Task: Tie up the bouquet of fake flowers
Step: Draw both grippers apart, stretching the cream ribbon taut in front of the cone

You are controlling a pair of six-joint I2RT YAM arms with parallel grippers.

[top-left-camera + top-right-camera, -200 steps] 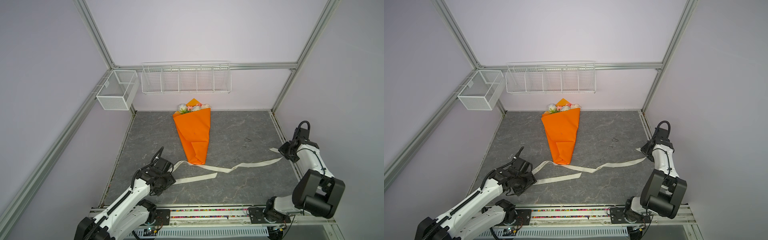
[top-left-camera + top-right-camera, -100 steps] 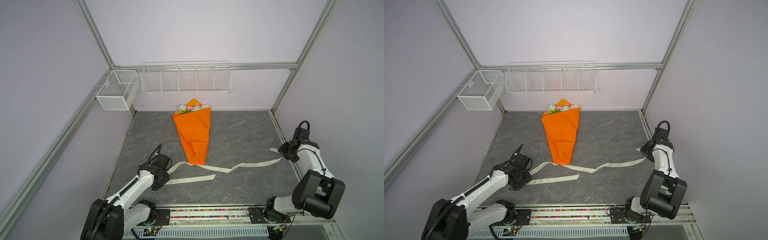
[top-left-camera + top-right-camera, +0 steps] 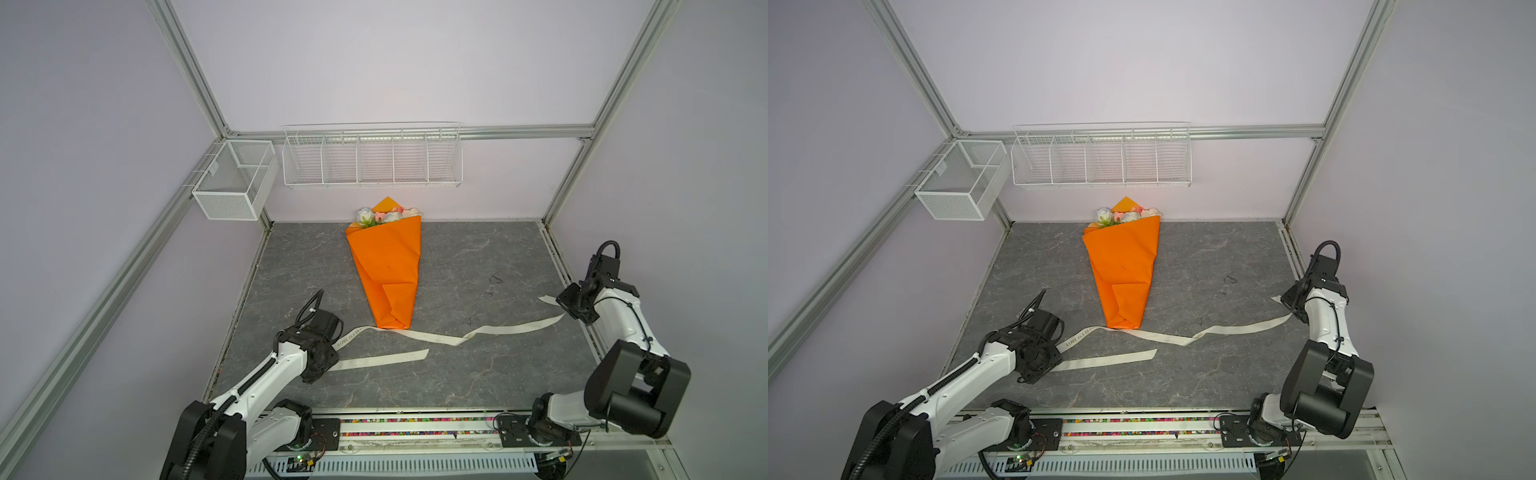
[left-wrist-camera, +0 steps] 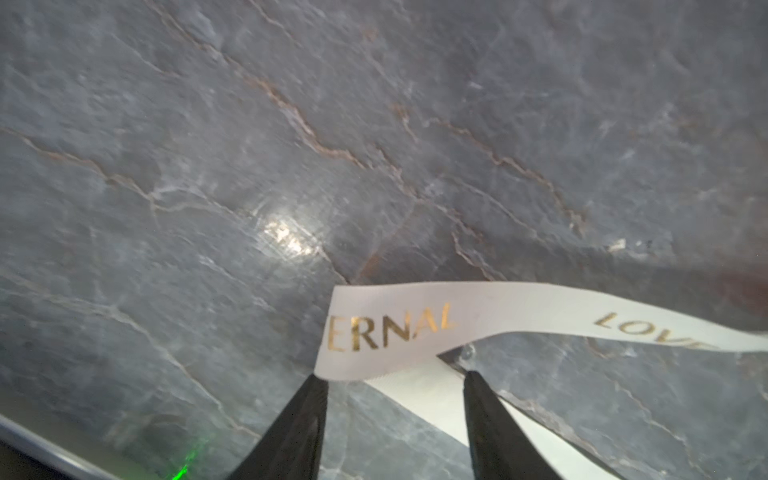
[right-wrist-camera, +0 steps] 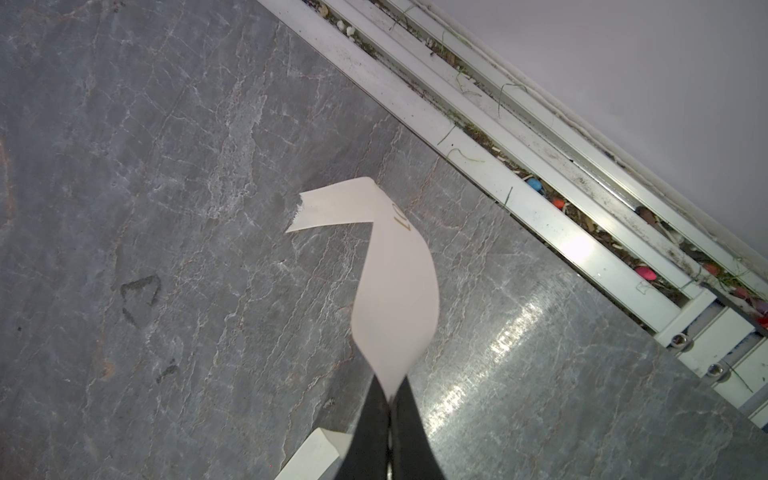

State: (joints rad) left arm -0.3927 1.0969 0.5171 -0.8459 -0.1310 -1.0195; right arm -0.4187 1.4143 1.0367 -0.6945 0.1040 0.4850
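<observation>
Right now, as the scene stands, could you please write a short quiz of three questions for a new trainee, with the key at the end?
1. True or false: the right gripper is shut on the ribbon.
2. Choose one: the ribbon meets the orange paper wrap of the bouquet of fake flowers
A. across its middle
B. at its narrow end
C. at the flower heads
3. Fill the gap: over the ribbon's fold, the jaws of the left gripper stand ____.

Key: 1 true; 2 B; 3 open.
</observation>
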